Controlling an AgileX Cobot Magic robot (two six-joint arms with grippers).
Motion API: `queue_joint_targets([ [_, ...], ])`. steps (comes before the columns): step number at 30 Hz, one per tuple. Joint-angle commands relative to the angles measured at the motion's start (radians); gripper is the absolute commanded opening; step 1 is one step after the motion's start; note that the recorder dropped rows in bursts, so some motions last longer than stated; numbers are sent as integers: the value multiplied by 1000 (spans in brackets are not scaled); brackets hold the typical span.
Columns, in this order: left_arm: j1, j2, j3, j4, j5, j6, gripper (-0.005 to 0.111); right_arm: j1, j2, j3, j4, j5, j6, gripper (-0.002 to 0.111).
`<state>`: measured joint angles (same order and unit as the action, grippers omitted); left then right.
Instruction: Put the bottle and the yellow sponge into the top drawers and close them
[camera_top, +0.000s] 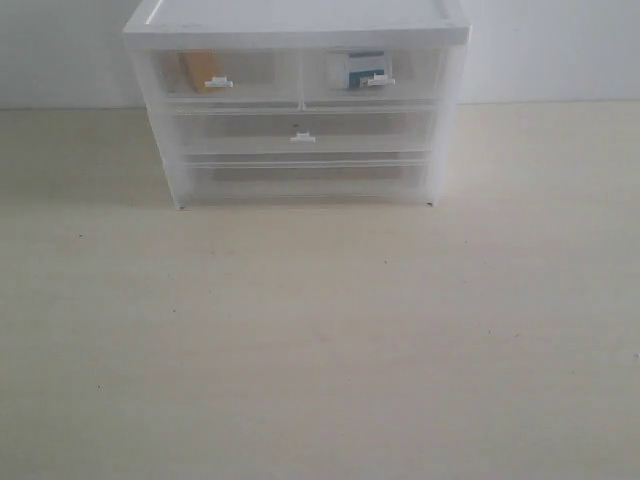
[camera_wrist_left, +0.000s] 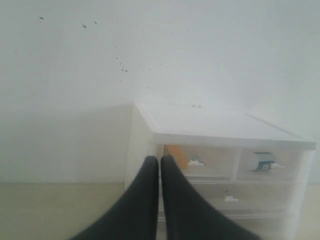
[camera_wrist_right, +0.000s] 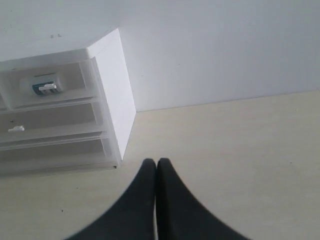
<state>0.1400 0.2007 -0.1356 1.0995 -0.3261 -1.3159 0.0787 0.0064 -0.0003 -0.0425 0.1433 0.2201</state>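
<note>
Plainly, left tool (camera_wrist_left: 160, 160) and right tool (camera_wrist_right: 156, 162) sit closed, empty, over beige table (camera_top: 320, 350) by white wall (camera_top: 550, 50).

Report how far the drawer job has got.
Done, by the look of it: the yellow sponge sits in the left top drawer, the bottle in the right top drawer, and both fronts lie flush with the cabinet. In hand: nothing; both pairs of jaws are shut and empty, clear of the cabinet. Left: nothing visible.

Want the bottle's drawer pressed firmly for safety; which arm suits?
Right, probably: the bottle sits in the right-hand top drawer, on that arm's side; the right end effector is shut, ready to push.
</note>
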Motion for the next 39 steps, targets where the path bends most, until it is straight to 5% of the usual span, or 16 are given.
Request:
queue_joint_targets([
  [1,2,-6,2,-2,-3,3,4,-8,-6,0,2,3,6,0],
  [8,0,-6,9,-5,-14,3,4,-8,-6,0,2,3,6,0],
  [10,0,-3,12,-49,-19,117,4,-8,-6,0,2,3,6,0],
  [16,0,-17,114,-984,25,1020,4,-8,-6,0,2,3,6,0],
  [25,50,-201,136,-1163,441,1420,4,-8,-6,0,2,3,6,0],
  [39,48,-201,136,-1161,461,1422,4,-8,-6,0,2,3,6,0],
])
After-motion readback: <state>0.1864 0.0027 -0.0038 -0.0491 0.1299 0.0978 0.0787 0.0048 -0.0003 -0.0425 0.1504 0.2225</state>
